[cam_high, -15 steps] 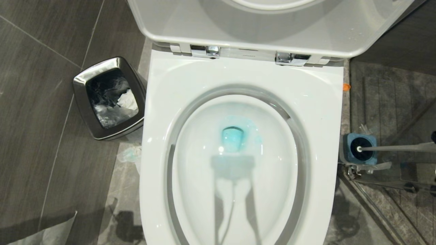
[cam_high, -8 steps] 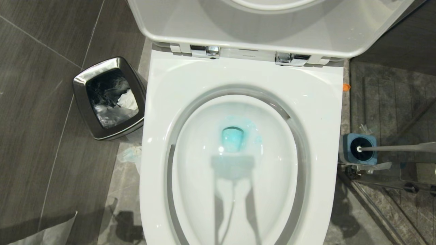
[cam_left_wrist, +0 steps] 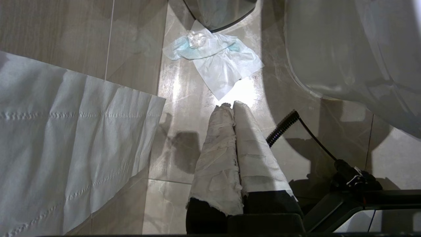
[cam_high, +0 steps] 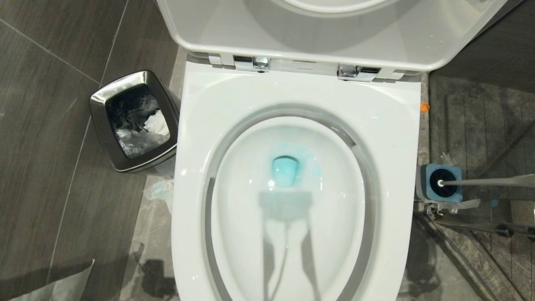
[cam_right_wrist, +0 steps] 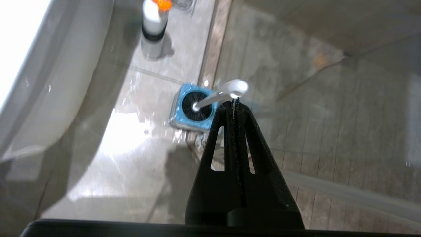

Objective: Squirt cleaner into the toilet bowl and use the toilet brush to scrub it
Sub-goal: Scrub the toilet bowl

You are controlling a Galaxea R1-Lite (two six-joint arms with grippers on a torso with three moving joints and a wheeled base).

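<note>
The white toilet bowl (cam_high: 301,90) fills the head view with its lid up, and teal-blue cleaner liquid (cam_high: 286,170) pools at the drain. On the floor to its right, the toilet brush (cam_high: 485,182) stands in its blue holder (cam_high: 427,172), the handle leaning right. In the right wrist view, my right gripper (cam_right_wrist: 233,102) is shut and empty. Its tips line up just short of the rounded handle end (cam_right_wrist: 236,88), above the holder (cam_right_wrist: 179,113). The cleaner bottle (cam_right_wrist: 153,24) stands farther off beside the bowl's outer wall (cam_right_wrist: 49,82). My left gripper (cam_left_wrist: 231,105), its fingers wrapped in white, hangs shut over the floor.
A steel bin (cam_high: 133,121) stands left of the bowl. A crumpled tissue (cam_left_wrist: 213,62) lies on the floor and a large paper sheet (cam_left_wrist: 65,148) hangs by the wall near the left gripper. The orange cap (cam_high: 424,107) shows at the bowl's right edge. A glass partition rail runs behind the brush holder.
A dark part of the right arm seen at the head view's right edge a second ago has gone out of view. The brush stays in its holder.
</note>
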